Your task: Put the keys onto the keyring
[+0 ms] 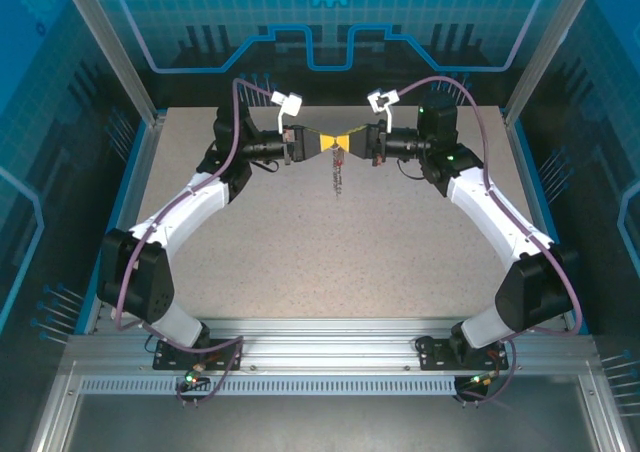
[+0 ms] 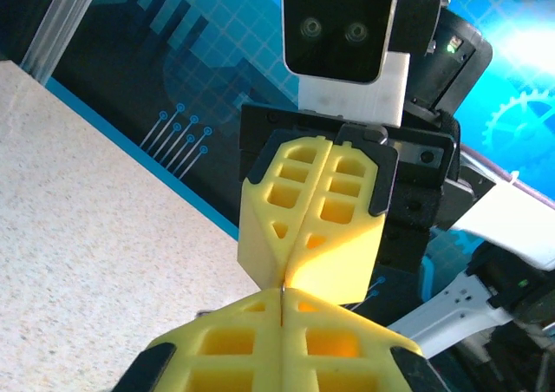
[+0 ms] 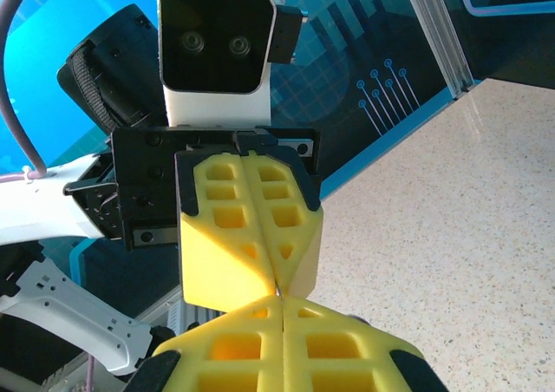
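Pose upper centre: left fingers point(image 1: 326, 144) and right fingers point(image 1: 347, 142) tip to tip, each pair pressed together, probably pinching top of keyring point(image 1: 337, 175); rest dangles over desk point(image 1: 330, 272), steadied for threading.

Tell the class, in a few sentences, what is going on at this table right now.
Two robot arms hold their grippers tip to tip above the far middle of the table. The left gripper and the right gripper are both shut, with their yellow fingertips meeting. They appear to pinch the keyring, whose thin chain-like part dangles below the meeting point. Whether a key is already on it is too small to tell.
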Available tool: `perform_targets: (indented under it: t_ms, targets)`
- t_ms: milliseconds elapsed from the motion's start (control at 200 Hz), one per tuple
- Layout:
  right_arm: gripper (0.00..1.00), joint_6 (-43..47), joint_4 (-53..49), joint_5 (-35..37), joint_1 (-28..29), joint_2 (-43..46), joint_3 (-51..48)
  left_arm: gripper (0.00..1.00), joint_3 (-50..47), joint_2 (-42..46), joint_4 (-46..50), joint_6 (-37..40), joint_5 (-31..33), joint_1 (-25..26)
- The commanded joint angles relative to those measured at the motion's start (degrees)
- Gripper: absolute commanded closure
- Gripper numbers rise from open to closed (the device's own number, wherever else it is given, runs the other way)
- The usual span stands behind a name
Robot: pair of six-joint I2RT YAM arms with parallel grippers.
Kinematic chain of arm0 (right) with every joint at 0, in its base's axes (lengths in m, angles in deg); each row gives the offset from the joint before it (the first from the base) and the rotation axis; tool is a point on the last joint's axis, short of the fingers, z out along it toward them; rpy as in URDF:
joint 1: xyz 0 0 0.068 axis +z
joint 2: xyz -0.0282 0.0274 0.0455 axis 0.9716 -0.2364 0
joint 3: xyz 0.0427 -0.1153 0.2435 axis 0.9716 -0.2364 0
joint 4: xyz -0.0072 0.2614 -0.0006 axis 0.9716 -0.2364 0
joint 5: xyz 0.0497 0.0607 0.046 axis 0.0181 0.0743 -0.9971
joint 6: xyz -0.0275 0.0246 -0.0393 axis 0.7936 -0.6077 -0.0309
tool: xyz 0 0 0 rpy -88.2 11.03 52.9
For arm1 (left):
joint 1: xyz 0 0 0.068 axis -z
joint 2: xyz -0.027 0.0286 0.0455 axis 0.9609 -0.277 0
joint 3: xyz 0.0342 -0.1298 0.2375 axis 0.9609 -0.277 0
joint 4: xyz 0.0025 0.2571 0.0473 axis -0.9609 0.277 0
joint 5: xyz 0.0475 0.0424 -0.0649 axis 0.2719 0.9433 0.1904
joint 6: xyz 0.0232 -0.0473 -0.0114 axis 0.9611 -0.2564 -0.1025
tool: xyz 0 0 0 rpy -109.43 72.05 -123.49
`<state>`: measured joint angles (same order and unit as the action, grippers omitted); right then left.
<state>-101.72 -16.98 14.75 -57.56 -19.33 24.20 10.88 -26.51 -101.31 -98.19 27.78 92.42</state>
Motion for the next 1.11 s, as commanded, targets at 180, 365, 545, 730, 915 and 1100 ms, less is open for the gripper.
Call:
perform_targets:
  t_ms: [180, 365, 545, 730, 915, 1100]
  targets:
    - [0.43, -5.8, 4.4, 5.9, -3.1, 5.7, -4.2, 1.00, -0.2, -1.4, -13.0, -8.5, 0.1, 0.9]
    - [0.29, -8.2, 4.3, 15.5, -3.6, 11.6, -10.4, 1.00, -0.7, -1.9, -20.1, -13.5, 0.3, 0.9]
    - [0.25, -12.2, 4.4, 31.8, -2.8, 15.4, -16.8, 1.00, -0.9, -1.8, -23.6, -16.1, -0.1, 0.9]
    - [0.19, -10.0, 6.3, 38.7, -0.1, 16.5, -19.9, 1.00, -1.6, -1.3, -24.4, -16.5, -0.5, 0.9]
    - [0.13, -8.7, 6.2, 40.5, 2.7, 15.4, -19.1, 1.00, -2.2, -1.0, -24.8, -16.4, -1.1, 0.9]
    - [0.07, -9.7, 7.9, 40.2, 3.3, 15.3, -21.0, 1.00, -2.6, -0.7, -25.4, -16.8, -1.2, 0.9]
